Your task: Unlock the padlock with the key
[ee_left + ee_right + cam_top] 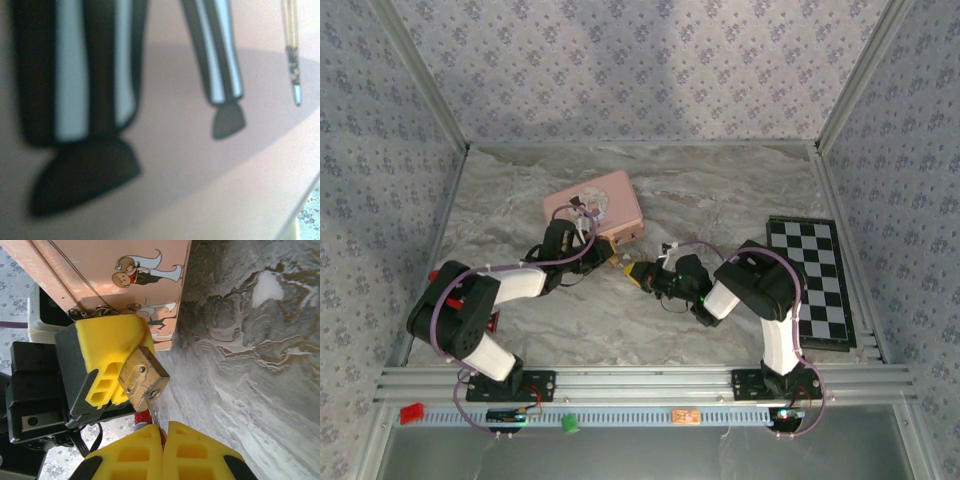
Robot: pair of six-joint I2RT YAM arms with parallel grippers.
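Above grey marbled tabletop (pixel 250 365), left gripper (pixel 607 259) clamps small brass padlock (pixel 144 377); right gripper (pixel 164 432) pinches silver key (pixel 152 407) just ahead: twist squarely

- my table (pixel 720 190) is a grey marbled top.
- a pink tin (pixel 600 203) lies on it, left of centre and towards the back.
- a chequered board (pixel 812 283) lies flat along my right edge, well apart from the tin.
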